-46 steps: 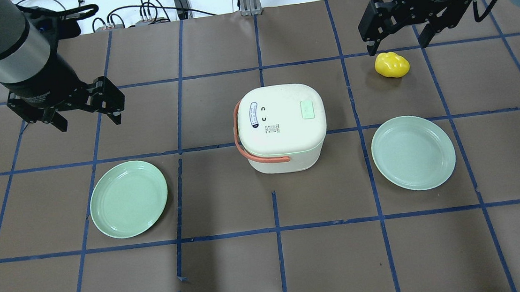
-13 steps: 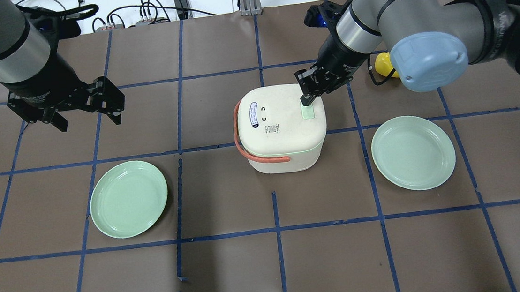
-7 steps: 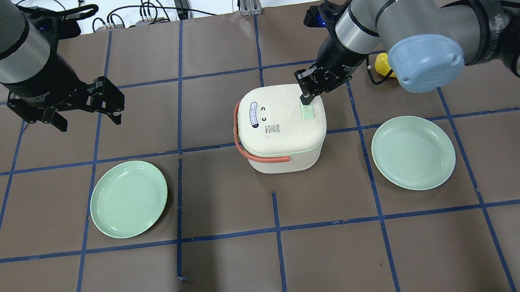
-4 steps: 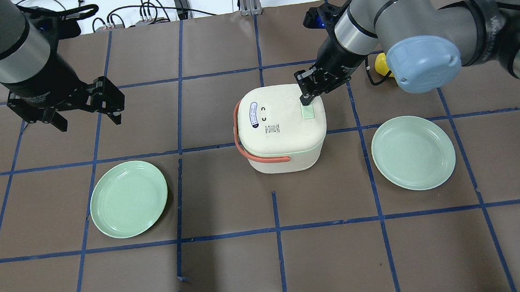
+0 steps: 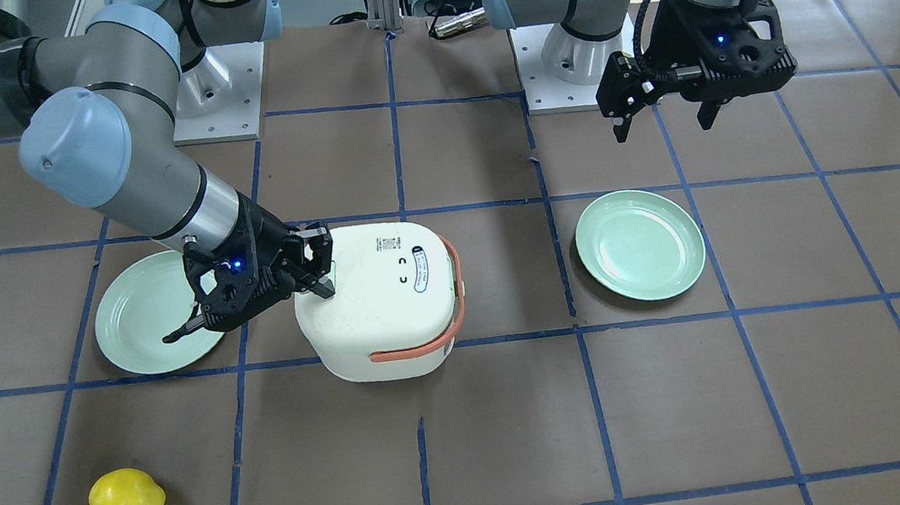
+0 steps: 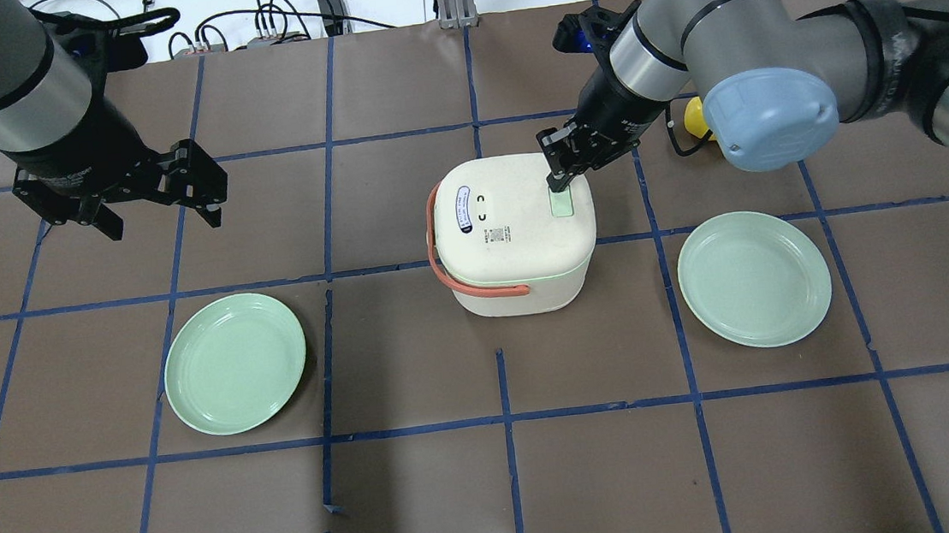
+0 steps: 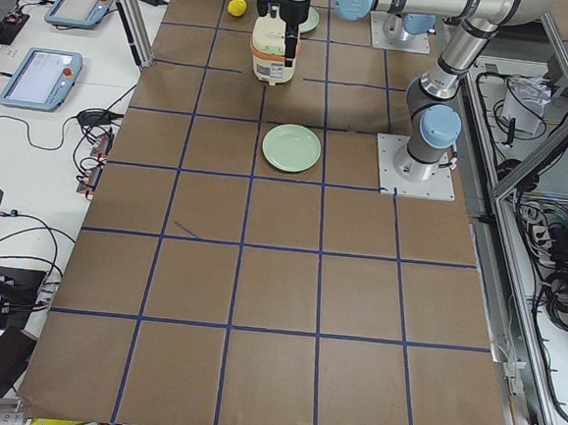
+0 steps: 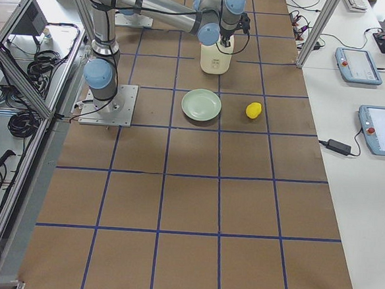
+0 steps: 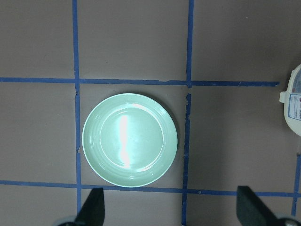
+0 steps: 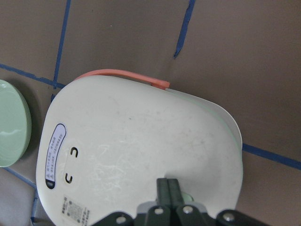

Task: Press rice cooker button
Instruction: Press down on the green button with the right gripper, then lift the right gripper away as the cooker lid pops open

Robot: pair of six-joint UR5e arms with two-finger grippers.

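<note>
Left claw [image 6: 163,221] hangs spread wide and empty at far left, well apart from the cooker. The left plate [image 6: 234,363] lies closer to the robot than the claw does. Rice cooker [image 6: 510,233] sits mid-table between the two plates, with its orange handle [image 6: 490,293] wrapping the left side and its button [image 6: 561,204] on the lid near the right edge. The button is a pale green bar, long axis running toward and away from the robot. Right claw [image 6: 556,182] is pinched together on nothing, its tip at the button's far end, and the rest of the bar extends toward the robot from there. Contact looks likely, but I can't tell if it's depressed. Right arm owns the press: angled down. Yellow fruit [image 6: 692,117] is half hidden behind that arm. Right plate [image 6: 755,279] lies beside the cooker, not touching.
</note>
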